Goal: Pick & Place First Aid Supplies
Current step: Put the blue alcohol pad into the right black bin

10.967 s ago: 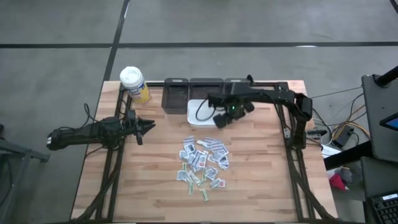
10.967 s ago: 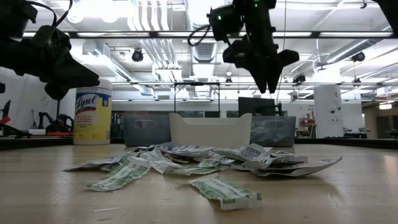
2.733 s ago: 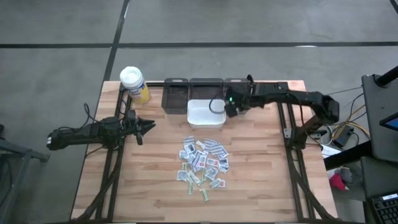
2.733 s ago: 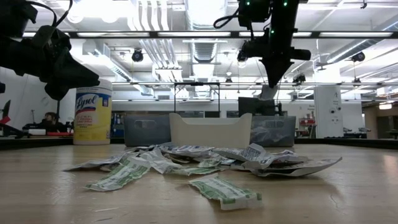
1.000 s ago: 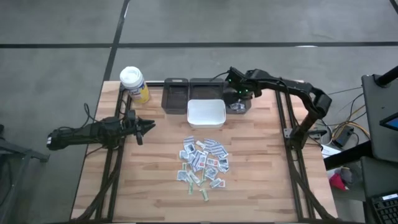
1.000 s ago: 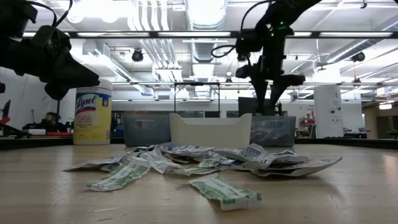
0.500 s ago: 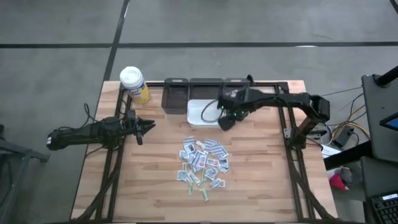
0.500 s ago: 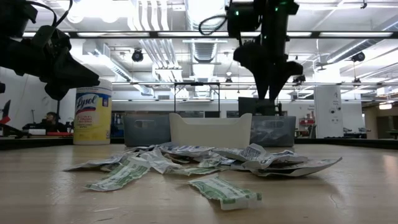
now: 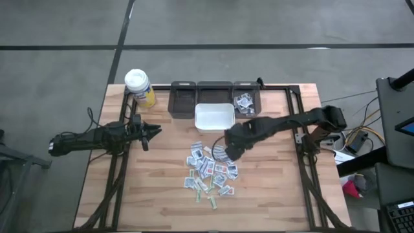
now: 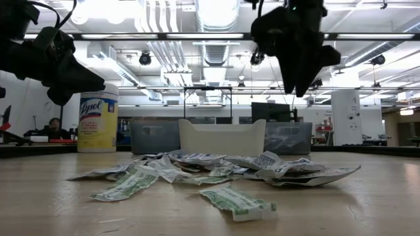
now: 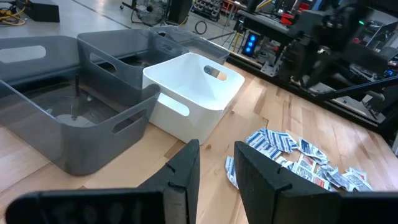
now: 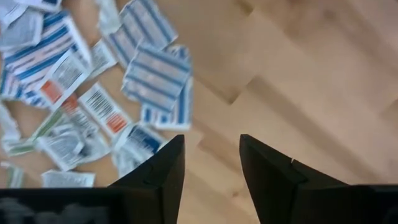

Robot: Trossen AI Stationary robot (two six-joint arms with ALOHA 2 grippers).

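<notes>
Since a second ago the right gripper [image 9: 231, 150] has been swung from the grey bin [image 9: 246, 102] at the table's far edge to the right side of the packet pile [image 9: 210, 167], fingers parted and empty, so one delivery is judged done and another pick due. The packets, small flat white sachets printed blue, red and green, lie overlapping near the table's middle. The left gripper [image 9: 154, 131] waits by the left edge, slightly parted, empty

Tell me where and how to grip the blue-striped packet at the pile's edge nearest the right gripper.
Take the blue-striped packet by its free edge facing bare wood, coming straight down with the open right gripper. It lies flat with other packets overlapping its far side, so probably only that edge is clear.
</notes>
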